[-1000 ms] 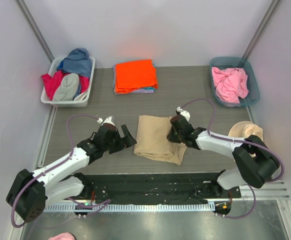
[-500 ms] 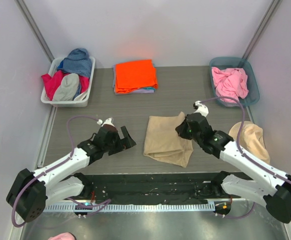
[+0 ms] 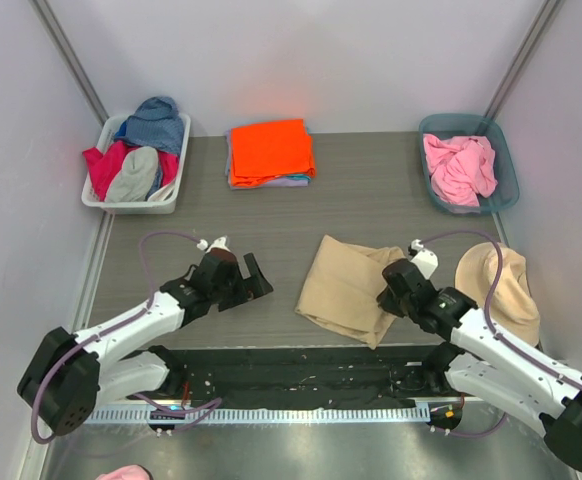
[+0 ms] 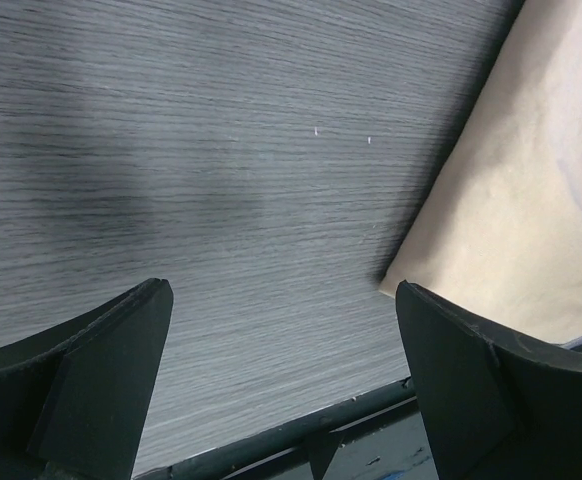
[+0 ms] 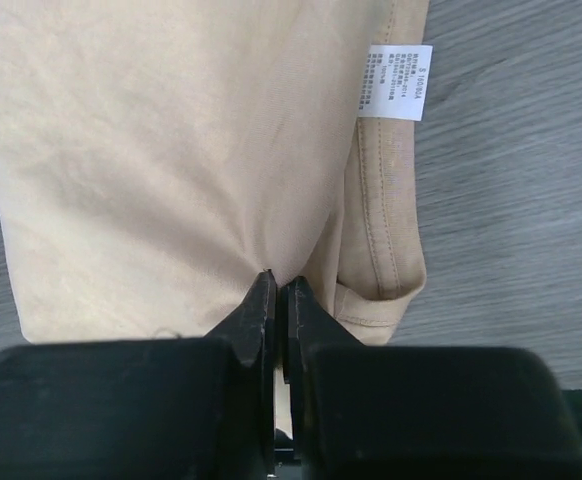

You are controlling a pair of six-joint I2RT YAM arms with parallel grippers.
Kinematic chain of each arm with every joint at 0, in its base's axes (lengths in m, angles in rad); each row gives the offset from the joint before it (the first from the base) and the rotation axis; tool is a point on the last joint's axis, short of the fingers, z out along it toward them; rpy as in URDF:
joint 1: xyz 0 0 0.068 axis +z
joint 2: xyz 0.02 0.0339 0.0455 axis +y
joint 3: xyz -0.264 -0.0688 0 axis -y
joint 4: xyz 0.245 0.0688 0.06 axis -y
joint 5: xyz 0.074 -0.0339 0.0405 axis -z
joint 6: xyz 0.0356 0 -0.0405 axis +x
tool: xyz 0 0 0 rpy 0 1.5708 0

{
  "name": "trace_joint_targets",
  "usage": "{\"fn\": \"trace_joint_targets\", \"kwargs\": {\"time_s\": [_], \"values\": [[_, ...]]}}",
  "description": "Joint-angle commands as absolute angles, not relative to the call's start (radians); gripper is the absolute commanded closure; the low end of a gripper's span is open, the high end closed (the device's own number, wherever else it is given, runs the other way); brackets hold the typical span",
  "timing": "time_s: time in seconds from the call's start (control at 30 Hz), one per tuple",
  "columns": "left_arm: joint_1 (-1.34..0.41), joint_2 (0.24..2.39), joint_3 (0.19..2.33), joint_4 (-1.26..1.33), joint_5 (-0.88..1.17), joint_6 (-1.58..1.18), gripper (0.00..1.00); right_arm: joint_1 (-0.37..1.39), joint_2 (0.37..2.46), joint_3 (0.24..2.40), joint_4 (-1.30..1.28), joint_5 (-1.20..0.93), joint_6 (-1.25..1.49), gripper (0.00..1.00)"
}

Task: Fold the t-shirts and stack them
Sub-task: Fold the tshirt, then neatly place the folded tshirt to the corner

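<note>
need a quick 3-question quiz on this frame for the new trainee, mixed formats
1. True or false: the left fingers are shut on the tan shirt.
2. Which colour tops the folded stack at the back? A orange, B pink, C tan.
3. In a few words: what do the right fingers pinch?

Key
1. False: they stand open, apart from it.
2. A.
3. An edge of the tan shirt.
</note>
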State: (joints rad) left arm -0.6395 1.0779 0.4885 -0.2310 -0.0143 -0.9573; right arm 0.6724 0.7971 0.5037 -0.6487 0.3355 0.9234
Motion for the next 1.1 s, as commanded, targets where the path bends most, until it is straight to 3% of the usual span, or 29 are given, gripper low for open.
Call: {"fn": "trace_joint_targets", "kwargs": {"time_s": [0.0,0.03,0.13,0.17,0.53,0.67,0.8,1.07], "values": [[-0.641,1.104,0.499,-0.170,0.023,-0.946,0.00,0.673,0.781,0.499,-0.725,0.420,0.983,0.82],[-0.641,1.111,0.502,-0.167,0.028,-0.946,0.00,0.672,0.787,0.499,-0.726,0.431,0.994,0.63],[-0.641,1.130,0.512,-0.158,0.037,-0.940,0.00,0.672,0.819,0.521,-0.768,0.465,1.028,0.43],[-0.641,1.137,0.515,-0.156,0.046,-0.930,0.00,0.673,0.824,0.528,-0.779,0.477,1.032,0.41],[-0.641,1.331,0.722,-0.132,0.132,-0.831,0.00,0.673,0.738,0.620,-0.700,0.471,0.982,0.40],[-0.641,1.347,0.753,-0.130,0.141,-0.828,0.00,0.673,0.713,0.631,-0.585,0.373,0.905,0.41],[-0.641,1.341,0.730,-0.127,0.146,-0.831,0.00,0.673,0.732,0.554,-0.453,0.250,0.903,0.42],[-0.641,1.284,0.641,-0.120,0.138,-0.853,0.00,0.675,0.750,0.359,-0.410,0.255,1.052,0.43]]}}
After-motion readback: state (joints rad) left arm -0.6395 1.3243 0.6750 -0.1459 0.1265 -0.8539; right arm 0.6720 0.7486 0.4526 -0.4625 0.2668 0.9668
